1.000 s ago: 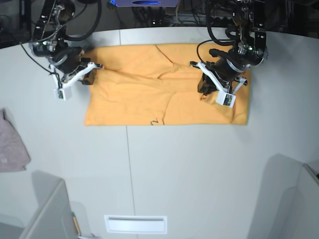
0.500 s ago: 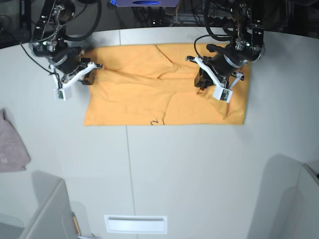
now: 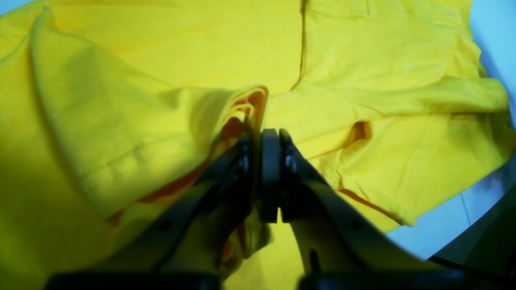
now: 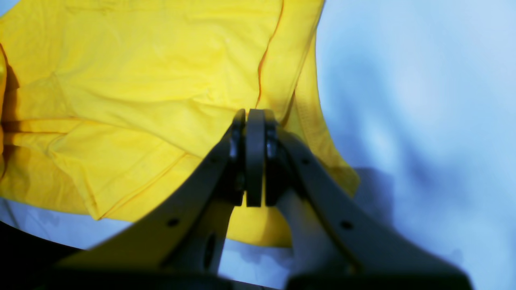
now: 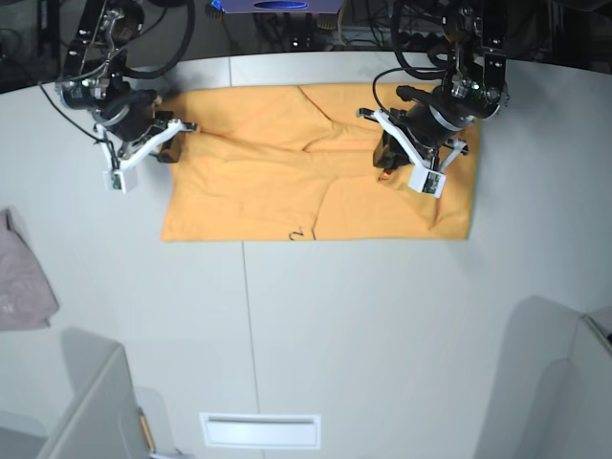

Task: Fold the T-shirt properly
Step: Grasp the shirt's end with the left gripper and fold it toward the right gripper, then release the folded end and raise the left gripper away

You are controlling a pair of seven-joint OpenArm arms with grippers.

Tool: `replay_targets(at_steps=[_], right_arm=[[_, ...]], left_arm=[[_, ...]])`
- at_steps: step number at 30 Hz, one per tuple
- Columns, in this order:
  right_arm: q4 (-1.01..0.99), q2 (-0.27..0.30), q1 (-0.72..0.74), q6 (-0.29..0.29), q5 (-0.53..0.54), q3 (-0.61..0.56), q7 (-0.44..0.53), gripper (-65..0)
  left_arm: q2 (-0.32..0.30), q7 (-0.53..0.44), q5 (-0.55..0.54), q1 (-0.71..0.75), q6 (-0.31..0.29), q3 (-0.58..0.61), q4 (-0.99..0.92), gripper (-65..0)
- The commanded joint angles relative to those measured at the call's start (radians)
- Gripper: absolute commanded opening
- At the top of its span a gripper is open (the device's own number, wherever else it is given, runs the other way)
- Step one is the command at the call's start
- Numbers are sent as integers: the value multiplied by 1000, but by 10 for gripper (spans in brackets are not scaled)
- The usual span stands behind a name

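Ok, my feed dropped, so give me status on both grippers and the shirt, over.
Left gripper shut on T-shirt, fabric bunched. Right gripper shut at shirt's edge. Shirt partly folded on table. Pink cloth well clear.

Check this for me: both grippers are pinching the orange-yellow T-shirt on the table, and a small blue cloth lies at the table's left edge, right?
Not quite. The cloth at the table's left edge is pale pink-grey, not blue, as the base view shows. The rest holds: the left gripper and the right gripper both pinch the T-shirt.

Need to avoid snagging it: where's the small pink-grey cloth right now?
In the base view the pink-grey cloth lies at the far left table edge, apart from the T-shirt, below the right gripper.
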Motion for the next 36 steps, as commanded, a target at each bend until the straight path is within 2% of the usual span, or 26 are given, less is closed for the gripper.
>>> replay_targets(at_steps=[1,2,5,8,10,13,16,17,19,21,24,29,32,36], right_arm=[[15,5,5,4,11,1,17,-650],[15,5,5,4,11,1,17,-650],[15,5,5,4,11,1,17,-650],[15,5,5,4,11,-1,15,-650],[15,5,3,4,11,3,15,-650],[15,5,3,4,11,3,15,-650],[15,5,2,4,11,3,15,-650],[15,5,2,4,11,3,15,-650],[15,5,0,4,11,3,15,-650],[15,5,-1,4,11,3,15,-650],[15,5,-1,4,11,3,15,-650],[6,6,-1,4,11,3,15,-650],[-34,6,6,4,11,1,15,-650],[-70,2,18,4,11,-4,18,-650]], left_arm=[[4,-22,-16,-7,-2,3,15,-543],[12,-22,-16,-16,-2,15,15,-467],[15,-22,-16,-25,-2,69,8,-295],[15,-22,-16,-45,-2,146,6,-181],[17,-22,-16,-55,-2,201,2,-148],[26,-22,-16,-79,-2,274,3,-146],[50,-22,-16,-84,-2,285,11,-148],[57,-22,-16,-84,-2,271,22,-153],[60,-22,-16,-73,-2,219,43,-219],[58,-22,-16,-71,-2,153,48,-370],[52,-22,-16,-70,-2,47,48,-650],[55,-27,-16,-25,-2,-160,52,-650],[78,-27,-16,-21,-2,-301,45,-650],[100,-21,-16,-19,-2,-402,43,-650]])
